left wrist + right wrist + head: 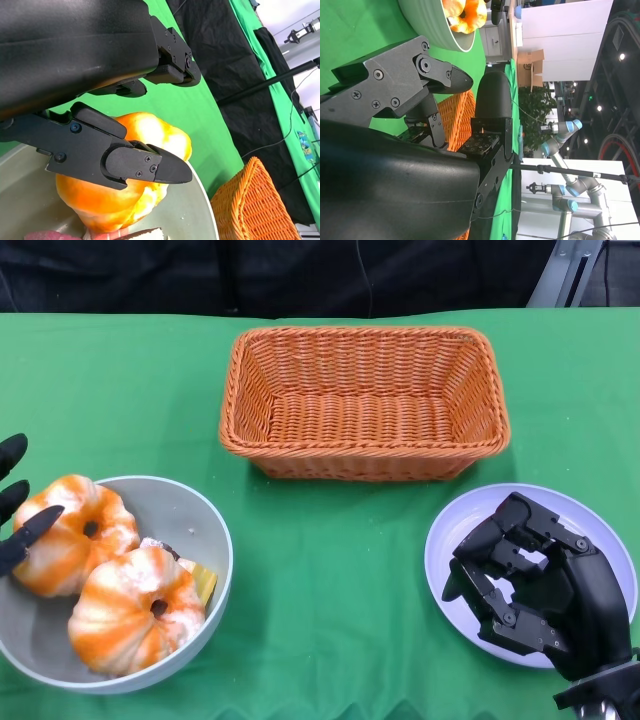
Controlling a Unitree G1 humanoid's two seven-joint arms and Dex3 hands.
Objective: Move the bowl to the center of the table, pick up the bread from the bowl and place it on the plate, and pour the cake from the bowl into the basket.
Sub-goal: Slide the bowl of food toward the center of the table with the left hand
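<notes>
Two orange-and-white ring-shaped breads lie in the bowl (205,530) at the near left of the bench (340,570): one bread (75,535) on the far left side, the other bread (130,610) nearer; between them and the bowl's right wall a small wedge of cake (195,580), brown and yellow, peeks out, mostly hidden by the breads. The bowl is smooth, round and pale grey-green; the breads look glossy and lobed like small pumpkins. The left hand (15,505) comes in at the left edge, its black fingers spread apart, one fingertip at the far bread; whether it touches cannot be told; it holds nothing. The basket (365,400) stands far centre, rectangular, woven orange wicker with a braided rim, well apart from the bowl. The plate (460,525), round, smooth and pale lavender, sits at the near right; the right hand (530,585) hovers over it, fingers loosely curled inward around nothing, covering much of the plate. The bench wears a green cloth; dark drapes hang beyond its far edge.
</notes>
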